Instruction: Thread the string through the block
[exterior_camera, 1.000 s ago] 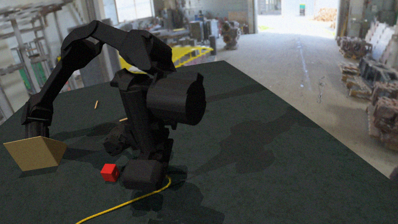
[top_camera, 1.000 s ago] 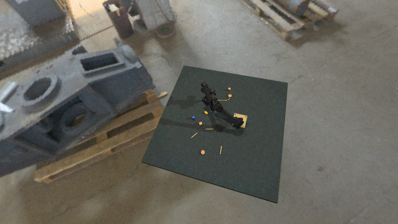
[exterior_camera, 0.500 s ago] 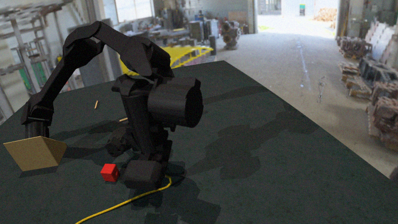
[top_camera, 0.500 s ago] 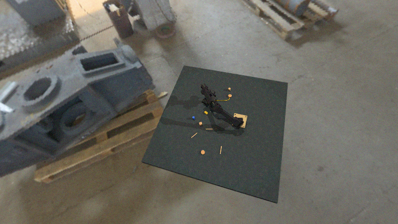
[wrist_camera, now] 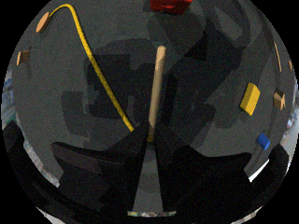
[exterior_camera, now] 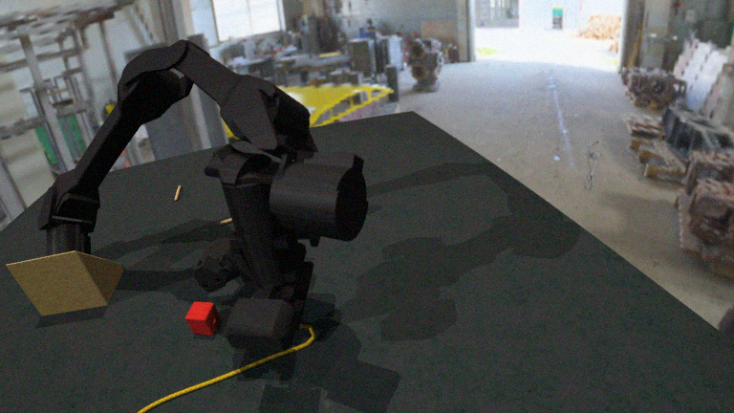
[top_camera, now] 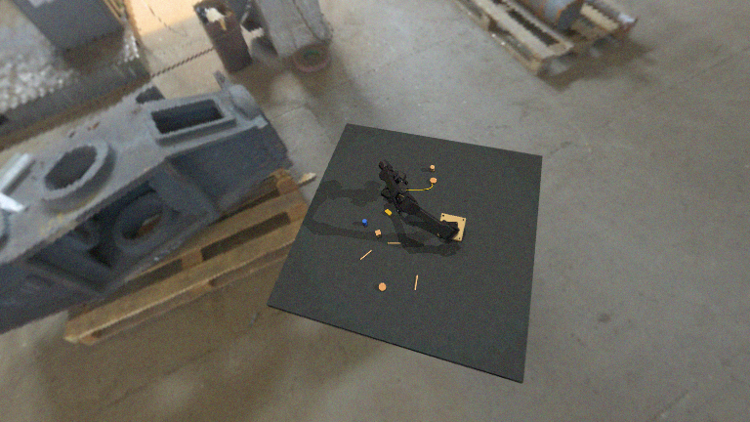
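Thin stick now gripped nr its string end; btwn the gripper's narrow-set fingertips it's held, other end pointed fwd. Red block seen just past that end in wrist cam, apart from it; hole seen in its side, ext. view. From the tips, yellow string is led in a bend to round button, twd tabletop's top edge (top view). Small wooden piece seen beside button, closer to that edge.

Twd L edge: yellow block, blue piece, pale block. Nr pale block, 1st loose stick; 2nd loose stick lies closer to L edge. Twd btm edge: 3rd loose stick, plus loose disc, nearer btm-L corner. Red block hidden from above by arm; base plate set closer to R edge.
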